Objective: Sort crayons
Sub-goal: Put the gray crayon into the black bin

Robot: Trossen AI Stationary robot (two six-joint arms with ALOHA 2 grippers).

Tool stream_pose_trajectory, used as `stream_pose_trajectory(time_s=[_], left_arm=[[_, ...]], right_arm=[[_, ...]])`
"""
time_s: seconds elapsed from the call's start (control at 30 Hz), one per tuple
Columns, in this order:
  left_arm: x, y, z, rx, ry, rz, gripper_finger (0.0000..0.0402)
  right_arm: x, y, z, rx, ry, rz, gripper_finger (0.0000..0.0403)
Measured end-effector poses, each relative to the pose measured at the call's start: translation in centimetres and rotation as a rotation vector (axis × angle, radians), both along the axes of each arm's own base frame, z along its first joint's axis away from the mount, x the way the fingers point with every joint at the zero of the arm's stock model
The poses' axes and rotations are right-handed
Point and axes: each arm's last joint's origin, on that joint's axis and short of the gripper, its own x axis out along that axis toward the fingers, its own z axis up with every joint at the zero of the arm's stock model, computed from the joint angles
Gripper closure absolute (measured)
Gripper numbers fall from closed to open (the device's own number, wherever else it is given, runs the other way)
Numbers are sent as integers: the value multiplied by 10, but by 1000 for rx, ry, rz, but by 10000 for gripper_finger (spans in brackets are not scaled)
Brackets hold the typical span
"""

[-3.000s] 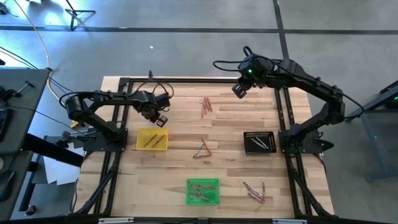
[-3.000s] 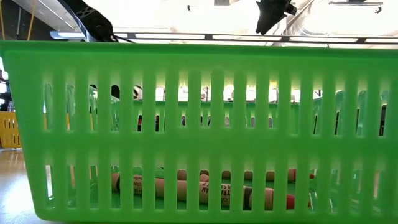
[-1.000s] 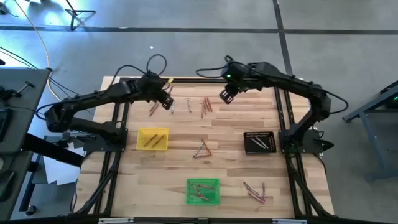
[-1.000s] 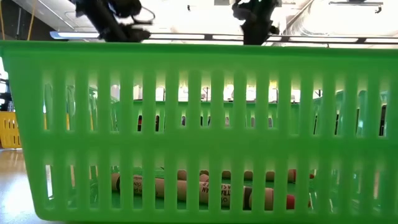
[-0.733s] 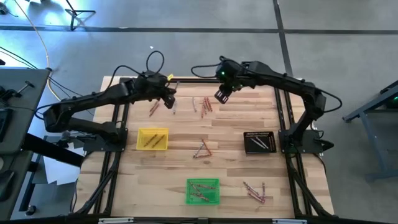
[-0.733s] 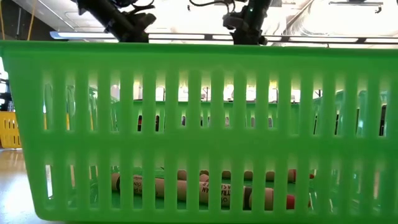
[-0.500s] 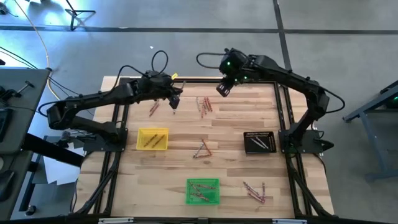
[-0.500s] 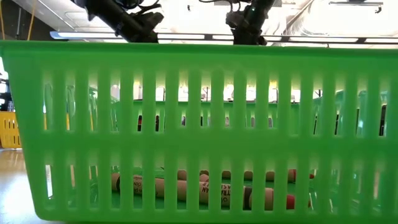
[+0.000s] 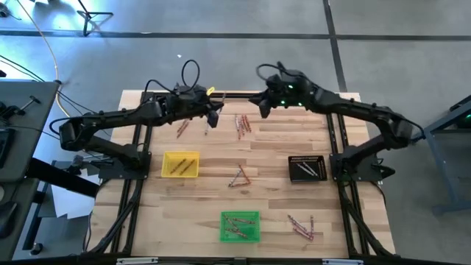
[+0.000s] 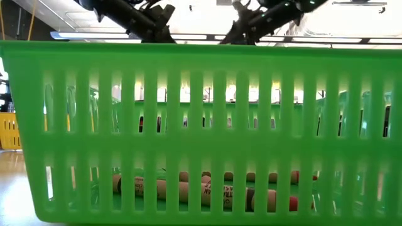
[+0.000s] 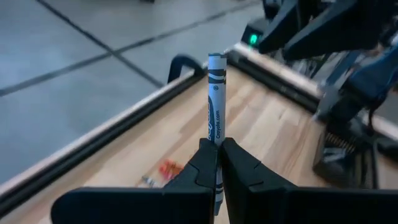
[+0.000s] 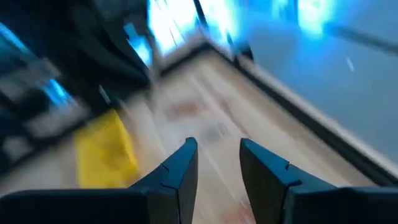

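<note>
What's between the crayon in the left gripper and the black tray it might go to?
Nothing visible blocks it. The left gripper holds a pale crayon above the table's far edge. The right gripper hovers open beside it, off that path, and the loose crayons toward the black tray lie well below.

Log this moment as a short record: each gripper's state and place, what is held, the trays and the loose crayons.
left gripper: shut on grey crayon, far side of table
right gripper: open, empty, facing the left gripper
yellow tray: left
black tray: right
green tray: near edge, crayons inside
loose crayons: several clusters
</note>
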Motion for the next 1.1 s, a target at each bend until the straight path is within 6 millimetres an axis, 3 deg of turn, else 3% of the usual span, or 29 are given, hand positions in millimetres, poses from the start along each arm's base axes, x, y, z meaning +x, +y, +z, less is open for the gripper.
stream_pose_trajectory(time_s=[0.13,0.27,0.53,1.1], left_arm=[[13,4,-1,23,-75,-3,401],[32,7,-9,2,-170,-53,401],[49,9,-15,-1,-288,-121,401],[52,2,-11,-6,-333,-155,401]], right_arm=[[-10,4,0,-7,-232,-71,290],[-10,8,-1,19,-338,-99,290],[-5,18,2,32,-340,-60,290],[1,34,-1,55,-319,-55,290]])
